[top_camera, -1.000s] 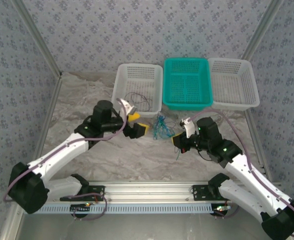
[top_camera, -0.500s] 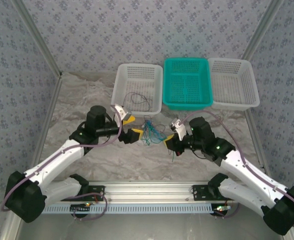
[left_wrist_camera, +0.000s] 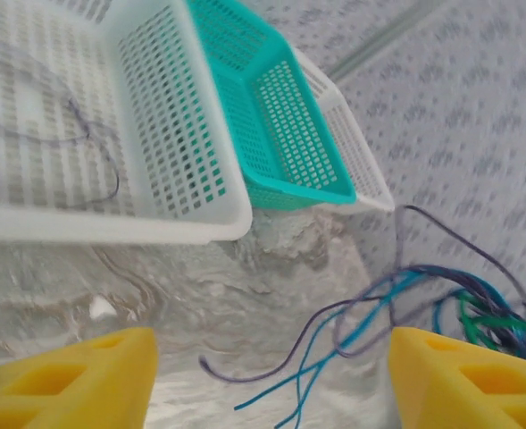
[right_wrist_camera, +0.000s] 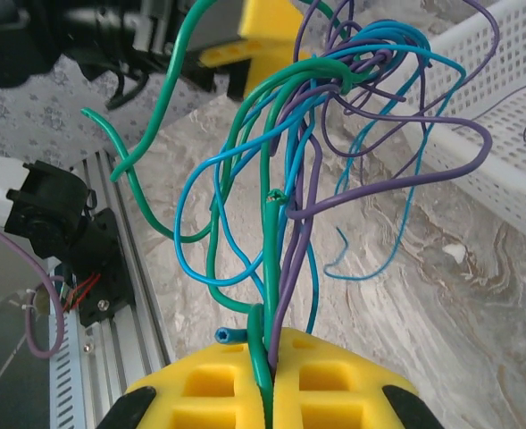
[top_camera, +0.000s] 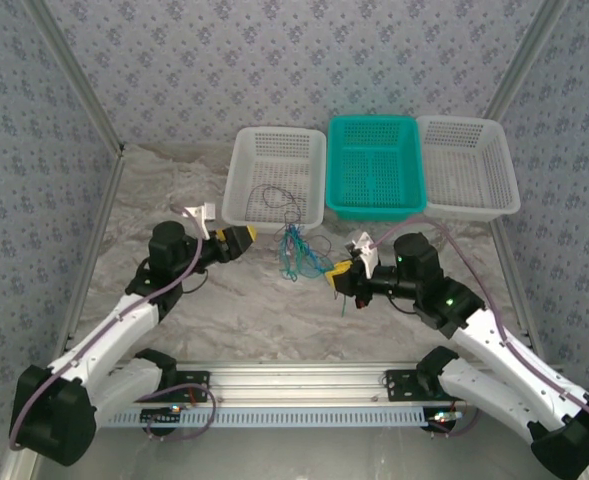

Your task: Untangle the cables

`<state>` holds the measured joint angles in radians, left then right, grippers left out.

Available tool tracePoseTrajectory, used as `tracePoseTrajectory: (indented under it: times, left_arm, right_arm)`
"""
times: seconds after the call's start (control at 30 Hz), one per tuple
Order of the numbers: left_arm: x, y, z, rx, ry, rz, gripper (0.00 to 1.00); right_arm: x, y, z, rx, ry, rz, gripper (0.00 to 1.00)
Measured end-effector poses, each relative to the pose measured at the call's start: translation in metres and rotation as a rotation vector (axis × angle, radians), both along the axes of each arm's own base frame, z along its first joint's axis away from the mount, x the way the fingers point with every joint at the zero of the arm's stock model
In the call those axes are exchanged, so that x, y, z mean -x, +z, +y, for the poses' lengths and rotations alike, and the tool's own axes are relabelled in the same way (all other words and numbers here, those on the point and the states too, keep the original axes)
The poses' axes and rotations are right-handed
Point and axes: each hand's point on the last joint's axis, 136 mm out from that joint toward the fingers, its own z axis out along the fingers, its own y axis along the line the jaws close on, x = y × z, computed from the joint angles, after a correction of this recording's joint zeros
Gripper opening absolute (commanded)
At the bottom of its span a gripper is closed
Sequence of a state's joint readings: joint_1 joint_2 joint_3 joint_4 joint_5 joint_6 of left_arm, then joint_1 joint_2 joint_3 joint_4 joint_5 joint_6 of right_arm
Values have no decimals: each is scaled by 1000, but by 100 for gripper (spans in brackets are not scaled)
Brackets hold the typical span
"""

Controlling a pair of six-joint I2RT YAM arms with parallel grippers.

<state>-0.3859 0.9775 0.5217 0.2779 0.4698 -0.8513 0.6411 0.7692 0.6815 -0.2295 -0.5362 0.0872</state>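
Note:
The cables [top_camera: 294, 250] form a tangle of thin blue, green and purple wires over the middle of the table, in front of the baskets. My right gripper [top_camera: 342, 272] is just right of the tangle. In the right wrist view the right gripper [right_wrist_camera: 270, 353] is shut on a green and a purple strand, and the cables [right_wrist_camera: 280, 179] fan upward from its pads. My left gripper [top_camera: 237, 239] is left of the tangle and apart from it. From the left wrist, the left gripper [left_wrist_camera: 271, 384] is open, and loose blue and purple cable ends [left_wrist_camera: 334, 349] hang over the table between its yellow fingers [left_wrist_camera: 66, 375].
Three baskets stand in a row at the back: a white basket [top_camera: 244, 175] with a thin dark wire [top_camera: 274, 195] lying in it, a teal basket [top_camera: 374, 210], and another white basket [top_camera: 509, 190]. The marbled tabletop [top_camera: 174, 200] is walled on both sides.
My left gripper has drawn back to the left, away from the tangle, with its jaws narrower than before. The right gripper and the tangle have shifted a little left.

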Motion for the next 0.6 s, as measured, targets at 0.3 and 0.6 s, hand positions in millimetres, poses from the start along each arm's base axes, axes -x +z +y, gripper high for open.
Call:
tracePoseTrajectory:
  times: [0.3, 0.6]
  left_arm:
    - [-6, -49, -2, 163, 104, 372, 94]
    - [-8, -54, -33, 230, 38, 441, 61]
  right_arm:
    - [-2, 12, 5, -47, 11, -24, 0]
    - [-2, 18, 8, -75, 19, -27, 0]
